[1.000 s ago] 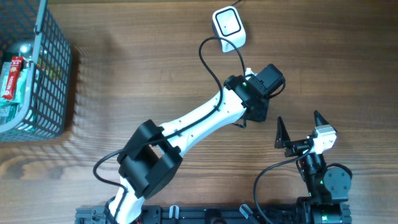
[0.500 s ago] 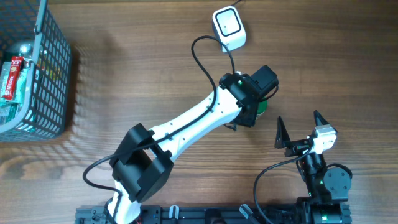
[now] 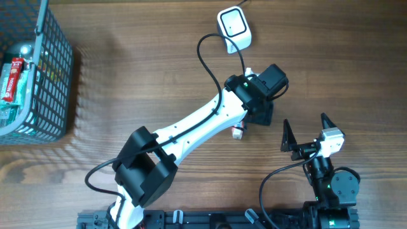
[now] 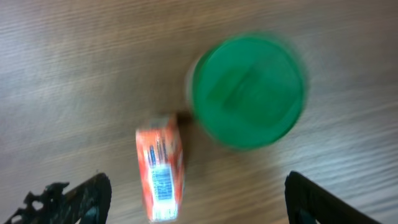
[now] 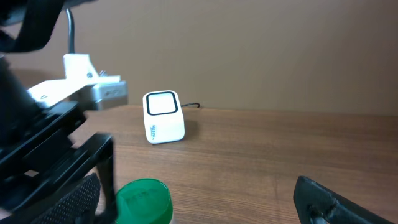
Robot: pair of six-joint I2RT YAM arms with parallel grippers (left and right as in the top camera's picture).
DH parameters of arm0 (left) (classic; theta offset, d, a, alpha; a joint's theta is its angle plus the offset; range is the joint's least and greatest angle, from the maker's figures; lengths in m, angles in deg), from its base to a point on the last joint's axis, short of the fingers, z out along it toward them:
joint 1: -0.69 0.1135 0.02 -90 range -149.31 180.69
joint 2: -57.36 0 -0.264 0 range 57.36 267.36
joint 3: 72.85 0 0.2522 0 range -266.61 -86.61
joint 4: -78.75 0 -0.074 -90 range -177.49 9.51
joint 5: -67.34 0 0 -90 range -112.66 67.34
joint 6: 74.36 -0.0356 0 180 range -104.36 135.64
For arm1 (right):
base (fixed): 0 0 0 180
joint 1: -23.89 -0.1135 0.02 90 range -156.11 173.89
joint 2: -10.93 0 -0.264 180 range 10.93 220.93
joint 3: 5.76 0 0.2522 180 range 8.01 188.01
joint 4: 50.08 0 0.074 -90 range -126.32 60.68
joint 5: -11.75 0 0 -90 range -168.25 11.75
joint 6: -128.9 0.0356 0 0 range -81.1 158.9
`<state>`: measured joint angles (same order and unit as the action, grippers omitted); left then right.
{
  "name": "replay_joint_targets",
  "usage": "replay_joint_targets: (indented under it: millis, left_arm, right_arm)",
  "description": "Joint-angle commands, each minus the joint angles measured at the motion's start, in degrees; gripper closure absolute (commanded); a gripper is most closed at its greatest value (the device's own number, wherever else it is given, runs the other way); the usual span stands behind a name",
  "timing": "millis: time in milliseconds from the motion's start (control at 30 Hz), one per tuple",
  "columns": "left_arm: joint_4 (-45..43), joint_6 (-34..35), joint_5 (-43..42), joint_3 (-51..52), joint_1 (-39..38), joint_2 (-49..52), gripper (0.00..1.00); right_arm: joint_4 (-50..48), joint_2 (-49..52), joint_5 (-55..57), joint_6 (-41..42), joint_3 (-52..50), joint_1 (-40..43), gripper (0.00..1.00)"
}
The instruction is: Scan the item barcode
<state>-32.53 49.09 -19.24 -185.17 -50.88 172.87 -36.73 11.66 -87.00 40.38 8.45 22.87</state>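
Wooden desk [image 3: 127,76] carries a green-lidded tub [image 4: 247,90], upright, with an orange barcoded carton [image 4: 161,174] lying just beside it, near the white scanner [image 3: 233,27]. We see our left jaws spread wide above both, gripping nothing — our right jaws gape empty too.

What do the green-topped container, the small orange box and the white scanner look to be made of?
The green-topped container: likely plastic, smooth matte lid, though blurred. The small orange box: probably printed cardboard, with flat faces, sharp edges and a barcode label. The white scanner: smooth moulded plastic, with rounded corners and a dark-rimmed window on top.
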Motion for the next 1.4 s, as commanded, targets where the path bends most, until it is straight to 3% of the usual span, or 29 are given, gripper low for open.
replay_joint_targets:
  millis: [0,267,467,967,1200,1367]
  left_arm:
    - [-3.2,-0.3,1.1,0.1,0.4,-1.2,0.18]
    - [-5.3,-0.4,1.2,0.1,1.0,-1.2,0.14]
    - [-10.3,-7.5,1.1,0.1,0.7,-0.2,0.14]
    - [-14.4,-10.9,1.0,0.1,-0.9,4.5,0.14]
    - [-15.6,-13.8,1.0,0.1,-1.2,7.1,0.18]
    - [-15.8,-13.7,1.2,0.1,-1.2,7.1,0.30]
  right_arm:
    - [-0.2,-0.1,-0.1,0.0,-0.2,-0.1,0.00]
    - [-0.2,-0.1,-0.1,0.1,-0.2,-0.1,0.00]
    - [-0.2,-0.1,-0.1,0.1,-0.2,-0.1,0.00]
    - [-0.2,-0.1,-0.1,0.1,-0.2,-0.1,0.00]
    - [-0.2,-0.1,-0.1,0.0,-0.2,-0.1,0.00]
    - [-0.2,-0.1,-0.1,0.0,-0.2,-0.1,0.00]
